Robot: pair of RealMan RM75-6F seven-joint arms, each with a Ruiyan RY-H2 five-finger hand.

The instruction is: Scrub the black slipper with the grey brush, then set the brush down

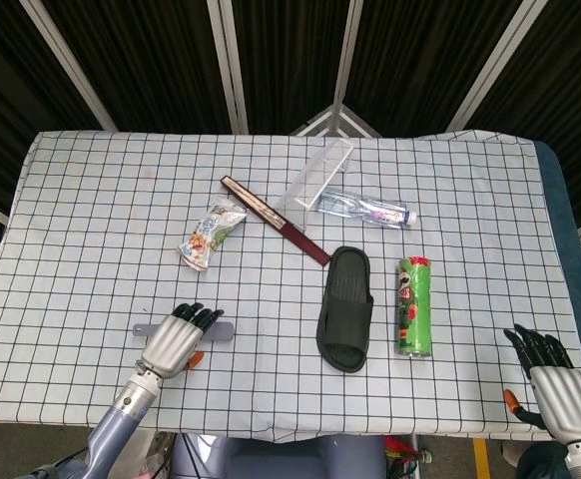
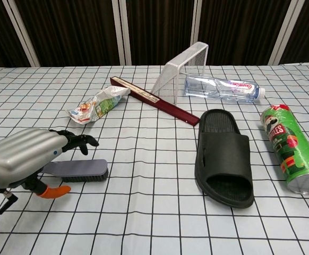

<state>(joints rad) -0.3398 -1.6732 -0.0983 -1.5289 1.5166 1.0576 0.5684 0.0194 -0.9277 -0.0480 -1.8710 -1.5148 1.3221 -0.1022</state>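
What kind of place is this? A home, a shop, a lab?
Most likely a robot test lab, not a home: a table under a checked cloth, dark curtains behind metal bars, and unrelated items laid out, such as a black slipper, a grey brush and a chip can.

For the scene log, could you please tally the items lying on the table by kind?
Brush: 1
Slipper: 1
Chip can: 1
Water bottle: 1
Snack packet: 1
Folded fan: 1
White wire rack: 1
Total: 7
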